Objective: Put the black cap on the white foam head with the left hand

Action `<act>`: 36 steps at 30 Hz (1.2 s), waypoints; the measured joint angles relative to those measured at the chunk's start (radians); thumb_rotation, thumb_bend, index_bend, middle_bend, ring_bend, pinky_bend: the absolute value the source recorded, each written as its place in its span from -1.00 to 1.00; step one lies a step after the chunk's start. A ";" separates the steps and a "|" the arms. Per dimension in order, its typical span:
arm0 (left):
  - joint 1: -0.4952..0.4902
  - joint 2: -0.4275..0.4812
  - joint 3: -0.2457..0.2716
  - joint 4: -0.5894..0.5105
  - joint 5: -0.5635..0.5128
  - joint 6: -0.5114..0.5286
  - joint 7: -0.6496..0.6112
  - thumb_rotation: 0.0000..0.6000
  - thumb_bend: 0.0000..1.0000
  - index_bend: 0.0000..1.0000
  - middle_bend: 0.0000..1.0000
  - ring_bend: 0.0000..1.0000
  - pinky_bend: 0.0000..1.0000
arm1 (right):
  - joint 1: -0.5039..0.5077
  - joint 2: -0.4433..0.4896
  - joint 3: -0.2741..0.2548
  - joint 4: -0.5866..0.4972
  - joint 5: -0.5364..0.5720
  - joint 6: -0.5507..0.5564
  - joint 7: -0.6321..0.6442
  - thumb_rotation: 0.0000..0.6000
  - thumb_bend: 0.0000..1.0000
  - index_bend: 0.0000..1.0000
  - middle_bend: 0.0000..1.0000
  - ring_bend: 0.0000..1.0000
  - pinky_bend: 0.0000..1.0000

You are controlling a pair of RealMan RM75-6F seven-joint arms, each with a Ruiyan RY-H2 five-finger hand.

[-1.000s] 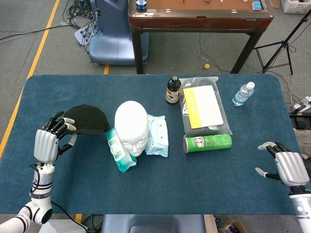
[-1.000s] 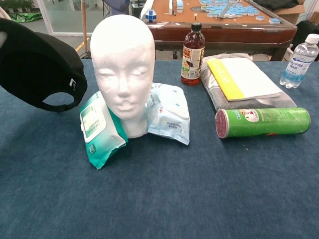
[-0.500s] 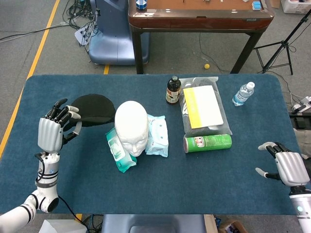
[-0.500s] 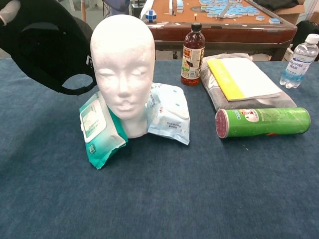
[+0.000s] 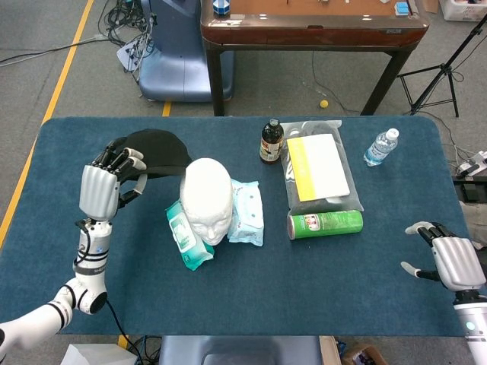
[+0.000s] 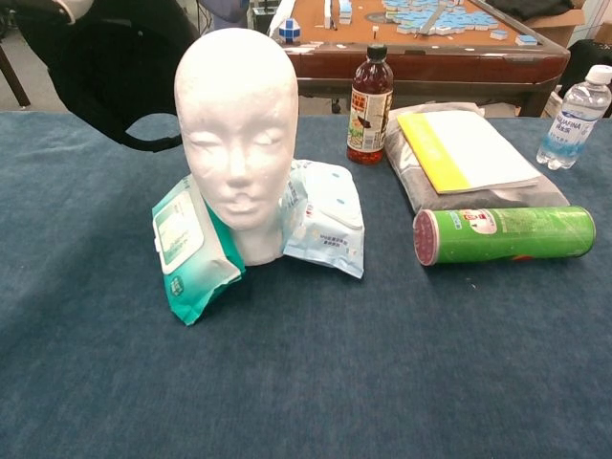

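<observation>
At the table's left side, the left hand (image 5: 102, 188) grips the black cap (image 5: 158, 150), raised clear of the table, just left of and behind the white foam head (image 5: 206, 198). The cap's opening faces the head. The head stands upright between two wipe packs (image 5: 185, 236). The right hand (image 5: 454, 262) rests apart, fingers spread.

A green wet-wipe pack (image 6: 186, 244) and a pale blue pack (image 6: 322, 218) lie mid-table. Toward the far edge stand a dark bottle (image 6: 370, 92), a bagged yellow-and-white booklet (image 6: 464, 149), a green canister (image 6: 502, 234) lying on its side, and a water bottle (image 6: 575, 117).
</observation>
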 measured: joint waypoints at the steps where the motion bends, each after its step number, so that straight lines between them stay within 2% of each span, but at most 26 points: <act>1: -0.008 -0.003 -0.001 0.000 0.000 -0.004 0.003 1.00 -0.16 0.71 -0.08 -0.60 -0.07 | 0.000 0.000 0.000 0.000 0.001 -0.001 -0.001 1.00 -0.90 -0.31 -0.37 -0.49 -0.06; 15: -0.147 -0.061 -0.035 -0.014 -0.027 -0.092 0.084 1.00 -0.16 0.71 -0.08 -0.60 -0.07 | 0.001 0.006 0.002 0.001 0.002 -0.003 0.016 1.00 -0.90 -0.31 -0.37 -0.49 -0.06; 19: -0.174 -0.078 -0.030 -0.008 -0.034 -0.116 0.090 1.00 -0.16 0.71 -0.08 -0.60 -0.07 | 0.001 0.009 0.004 0.004 0.005 -0.004 0.029 1.00 -0.90 -0.31 -0.37 -0.49 -0.06; 28: -0.145 -0.077 0.033 -0.093 0.034 -0.021 0.128 1.00 -0.16 0.72 -0.07 -0.59 -0.07 | 0.004 0.013 0.007 0.011 0.010 -0.012 0.048 1.00 -0.90 -0.31 -0.37 -0.49 -0.06; 36: -0.086 -0.040 0.071 -0.259 0.080 0.056 0.198 1.00 -0.16 0.72 -0.06 -0.58 -0.07 | 0.009 0.005 0.001 0.007 0.002 -0.019 0.023 1.00 -0.90 -0.31 -0.37 -0.49 -0.06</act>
